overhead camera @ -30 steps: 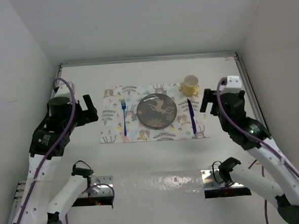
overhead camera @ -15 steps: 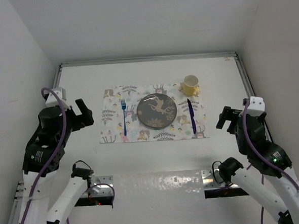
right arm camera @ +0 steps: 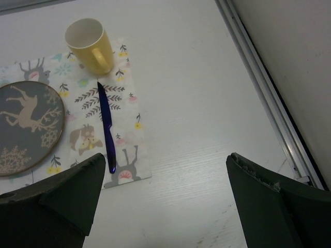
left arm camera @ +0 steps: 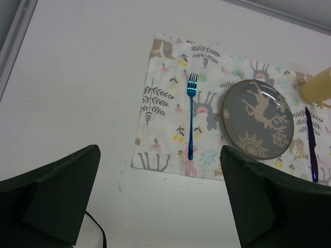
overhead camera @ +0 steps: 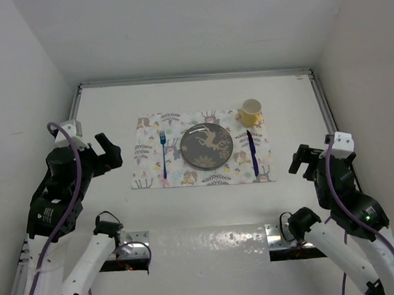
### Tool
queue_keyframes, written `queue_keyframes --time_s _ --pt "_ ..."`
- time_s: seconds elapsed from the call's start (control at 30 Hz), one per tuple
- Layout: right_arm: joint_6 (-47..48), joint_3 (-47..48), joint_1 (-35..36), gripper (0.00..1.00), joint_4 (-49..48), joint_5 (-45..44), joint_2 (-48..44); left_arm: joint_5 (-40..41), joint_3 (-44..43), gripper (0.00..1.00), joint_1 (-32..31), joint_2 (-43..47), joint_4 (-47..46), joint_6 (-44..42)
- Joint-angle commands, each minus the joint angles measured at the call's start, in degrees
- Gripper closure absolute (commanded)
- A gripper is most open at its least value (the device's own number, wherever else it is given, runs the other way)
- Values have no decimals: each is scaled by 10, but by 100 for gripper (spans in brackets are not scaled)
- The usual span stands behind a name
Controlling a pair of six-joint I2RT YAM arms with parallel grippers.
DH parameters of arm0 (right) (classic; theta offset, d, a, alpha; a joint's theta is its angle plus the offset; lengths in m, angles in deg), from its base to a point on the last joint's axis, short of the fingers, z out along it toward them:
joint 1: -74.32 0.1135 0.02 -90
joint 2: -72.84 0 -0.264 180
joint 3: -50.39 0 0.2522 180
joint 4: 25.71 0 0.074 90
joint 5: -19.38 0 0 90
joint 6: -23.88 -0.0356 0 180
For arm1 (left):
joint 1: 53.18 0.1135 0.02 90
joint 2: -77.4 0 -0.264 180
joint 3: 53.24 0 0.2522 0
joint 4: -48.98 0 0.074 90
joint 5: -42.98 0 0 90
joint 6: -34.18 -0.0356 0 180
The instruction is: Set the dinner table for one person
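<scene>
On the white dinner table point(overhead camera: 200, 97) lies a placemat point(overhead camera: 150, 147) printed with deer and leaves. On it sit a dark grey deer plate point(overhead camera: 206, 146), a blue fork point(overhead camera: 162, 154) left of the plate, a blue knife point(overhead camera: 252, 153) right of it and a yellow mug point(overhead camera: 251, 112) at the far right corner. My left gripper point(overhead camera: 105, 153) is open and empty, left of the mat. My right gripper point(overhead camera: 302, 160) is open and empty, right of the mat. The left wrist view shows the fork point(left arm camera: 191, 114) and plate point(left arm camera: 257, 118); the right wrist view shows the mug point(right arm camera: 89, 44) and knife point(right arm camera: 106, 125).
Silver rails point(overhead camera: 327, 113) edge the table on the left, right and far sides. White walls close in on three sides. Two metal base plates point(overhead camera: 293, 242) sit at the near edge.
The right arm has pulled back from the placemat toward the near edge and outward, the left only slightly, with grippers open and empty. The settings on the mat have not moved.
</scene>
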Motion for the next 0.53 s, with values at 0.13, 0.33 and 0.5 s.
queue_keyframes --time_s 0.13,0.33,0.5 --pt "21 29 1 1 10 -9 -17 -18 -3 0 2 0 -17 10" --pt "23 27 1 1 8 -2 -19 -25 -3 0 2 -5 -24 8" --pt "18 23 1 1 2 3 -16 -27 2 0 1 -11 -28 7"
